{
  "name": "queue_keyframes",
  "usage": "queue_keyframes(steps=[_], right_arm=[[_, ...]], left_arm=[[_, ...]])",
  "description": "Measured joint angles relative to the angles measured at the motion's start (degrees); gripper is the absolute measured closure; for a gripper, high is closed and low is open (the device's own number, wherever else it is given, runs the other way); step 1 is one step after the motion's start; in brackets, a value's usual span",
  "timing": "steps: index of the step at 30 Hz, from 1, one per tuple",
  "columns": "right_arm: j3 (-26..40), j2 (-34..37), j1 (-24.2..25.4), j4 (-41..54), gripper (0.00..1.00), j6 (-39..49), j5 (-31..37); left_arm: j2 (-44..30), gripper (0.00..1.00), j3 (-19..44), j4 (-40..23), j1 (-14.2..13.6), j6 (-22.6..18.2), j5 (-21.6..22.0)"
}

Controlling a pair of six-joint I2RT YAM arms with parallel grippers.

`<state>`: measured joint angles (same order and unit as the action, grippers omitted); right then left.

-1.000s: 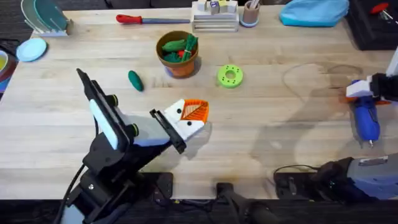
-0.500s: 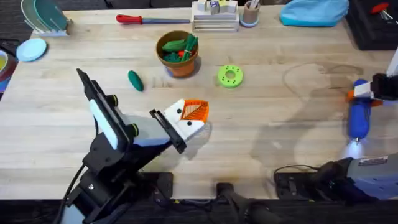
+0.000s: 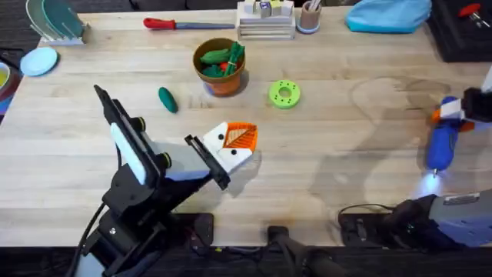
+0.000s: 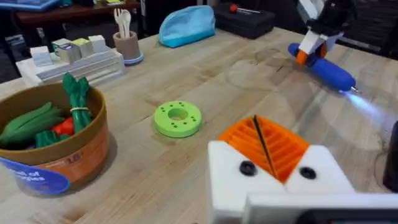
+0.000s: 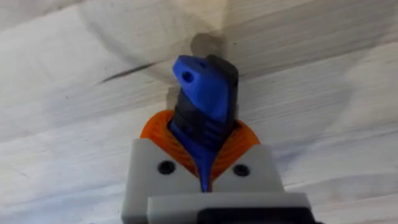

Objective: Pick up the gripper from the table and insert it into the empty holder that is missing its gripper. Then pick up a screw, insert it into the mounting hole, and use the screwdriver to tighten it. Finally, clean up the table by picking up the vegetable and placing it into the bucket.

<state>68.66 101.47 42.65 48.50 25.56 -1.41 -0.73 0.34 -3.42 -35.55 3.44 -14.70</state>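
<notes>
At the bench's right edge, the right claw point(image 3: 455, 112) stays clamped on the screwdriver point(image 3: 441, 145), which has swung bit-down toward the robot, its lamp now lit: tightening looks next. The left claw point(image 3: 234, 143) rests, pads together. Farther off, the vegetable point(image 3: 167, 99) lies beside the bucket point(image 3: 221, 65). No screw is discernible.

Black jointed arms with pale blue panels; white gripper point(image 3: 233, 148) blocks, orange ribbed pads.
</notes>
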Motion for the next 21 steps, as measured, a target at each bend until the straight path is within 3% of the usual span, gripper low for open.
queue_keyframes(steps=[7, 21], right_arm=[[4.1, -4.7, -0.1, 0.5, 0.972, -4.9, -2.0], [4.6, -33.9, -3.0, -2.1, 0.972, -9.0, -19.3]], left_arm=[[0.0, 0.988, 0.0, 0.0, 0.0, 0.0, 0.8], [0.0, 0.988, 0.0, -0.1, 0.0, 0.0, 0.9]])
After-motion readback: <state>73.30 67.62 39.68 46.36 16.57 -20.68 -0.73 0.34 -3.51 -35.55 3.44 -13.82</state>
